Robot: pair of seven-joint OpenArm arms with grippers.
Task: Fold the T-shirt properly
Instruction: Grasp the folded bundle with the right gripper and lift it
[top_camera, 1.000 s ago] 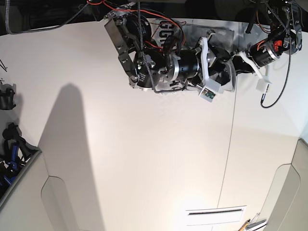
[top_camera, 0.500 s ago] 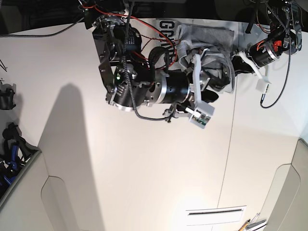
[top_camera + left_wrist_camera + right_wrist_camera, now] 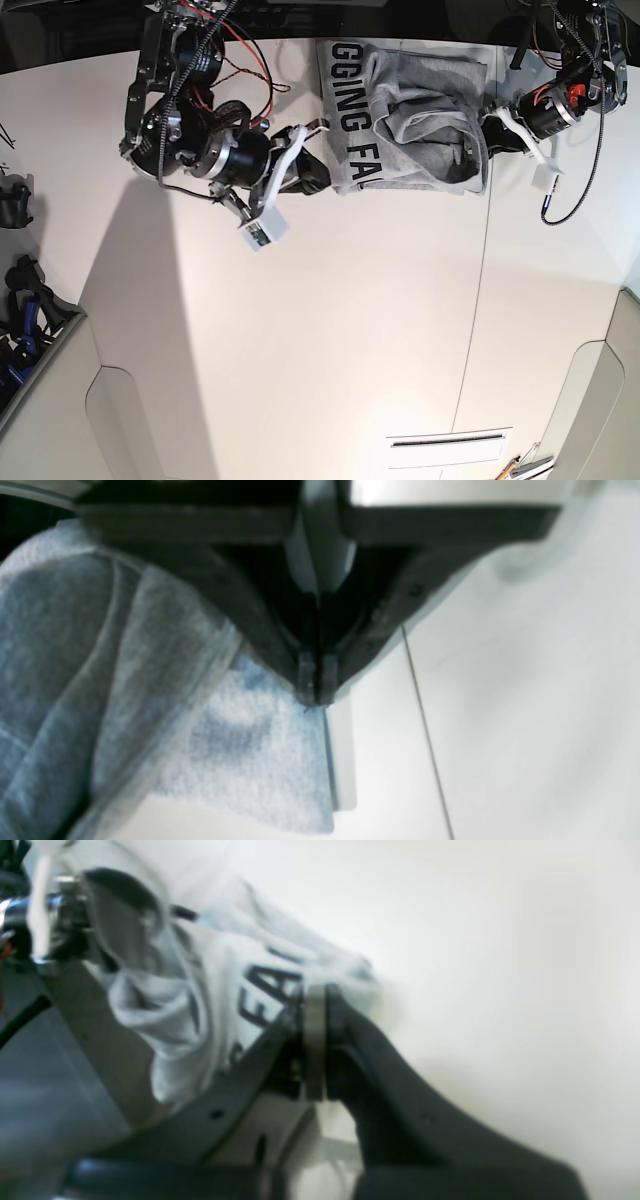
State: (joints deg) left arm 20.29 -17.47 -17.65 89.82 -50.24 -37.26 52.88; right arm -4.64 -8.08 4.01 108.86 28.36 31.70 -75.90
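The light heather-grey cotton T-shirt (image 3: pixel 420 120) with dark navy block lettering lies bunched and partly folded at the far edge of the white table (image 3: pixel 330 340). The right gripper (image 3: pixel 315 1005) has its black jaws pressed together at the shirt's lettered edge, holding no cloth. The left gripper (image 3: pixel 315 690) is clamped tight on the plain grey hem at the shirt's opposite side.

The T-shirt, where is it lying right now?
In the base view the T-shirt lies crumpled at the far edge of the white table, between the right gripper and the left gripper.
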